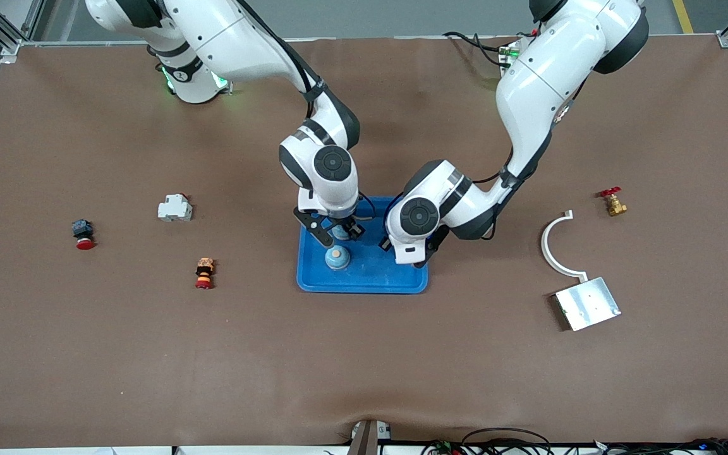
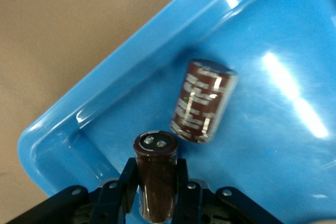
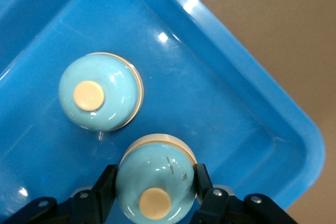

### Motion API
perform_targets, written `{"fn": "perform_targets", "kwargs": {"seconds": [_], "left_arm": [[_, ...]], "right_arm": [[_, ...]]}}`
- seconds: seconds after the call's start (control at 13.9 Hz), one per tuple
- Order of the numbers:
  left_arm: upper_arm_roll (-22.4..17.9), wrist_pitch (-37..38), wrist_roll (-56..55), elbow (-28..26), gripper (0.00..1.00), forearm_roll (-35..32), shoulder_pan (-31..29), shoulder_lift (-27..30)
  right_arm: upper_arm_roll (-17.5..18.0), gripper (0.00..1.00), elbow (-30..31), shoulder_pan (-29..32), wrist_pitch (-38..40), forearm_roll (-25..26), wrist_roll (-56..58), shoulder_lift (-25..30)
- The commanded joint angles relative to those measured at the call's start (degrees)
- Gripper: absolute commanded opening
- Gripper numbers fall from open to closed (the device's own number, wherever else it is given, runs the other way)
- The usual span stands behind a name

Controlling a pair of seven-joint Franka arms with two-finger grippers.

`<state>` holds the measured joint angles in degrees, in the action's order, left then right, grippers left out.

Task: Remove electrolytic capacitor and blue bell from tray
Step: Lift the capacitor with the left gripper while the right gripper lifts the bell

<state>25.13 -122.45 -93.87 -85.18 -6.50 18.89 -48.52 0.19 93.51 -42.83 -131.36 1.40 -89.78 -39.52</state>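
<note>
A blue tray [image 1: 364, 281] lies at the table's middle. My right gripper [image 1: 337, 232] is over it, shut on a light blue bell [image 3: 156, 182] with a cream knob. A second such bell [image 1: 337, 258] sits in the tray, nearer to the front camera; it also shows in the right wrist view [image 3: 100, 98]. My left gripper [image 1: 426, 256] is over the tray's end toward the left arm, shut on a dark brown capacitor [image 2: 156, 150]. A second capacitor [image 2: 203, 100] lies on its side in the tray [image 2: 131, 40]; the left arm hides it in the front view.
Toward the right arm's end lie a white breaker [image 1: 175, 208], a black-and-red push button [image 1: 83, 233] and an orange-and-red button [image 1: 204, 272]. Toward the left arm's end lie a red-handled brass valve [image 1: 613, 202], a white curved bracket [image 1: 557, 243] and a metal plate [image 1: 587, 303].
</note>
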Motion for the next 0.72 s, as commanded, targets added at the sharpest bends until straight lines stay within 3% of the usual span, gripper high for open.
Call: {"fn": "perform_targets", "kwargs": {"seconds": [0.0, 0.43, 0.65], "left_arm": [[0.1, 1.41, -1.14, -0.87, 0.0, 0.69, -0.6, 5.0], [0.97, 8.62, 0.87, -2.18, 0.0, 0.87, -3.41, 11.95], [4.47, 11.7, 5.44, -4.37, 0.0, 1.13, -8.14, 15.02]], "right_arm": [[-0.27, 0.0, -2.63, 0.11, 3.21, 0.79, 1.97, -0.03], [-0.36, 0.0, -2.46, 2.83, 10.05, 0.71, 9.17, 3.04], [-0.27, 0.0, -2.1, 4.67, 13.93, 0.62, 12.86, 5.94]]}}
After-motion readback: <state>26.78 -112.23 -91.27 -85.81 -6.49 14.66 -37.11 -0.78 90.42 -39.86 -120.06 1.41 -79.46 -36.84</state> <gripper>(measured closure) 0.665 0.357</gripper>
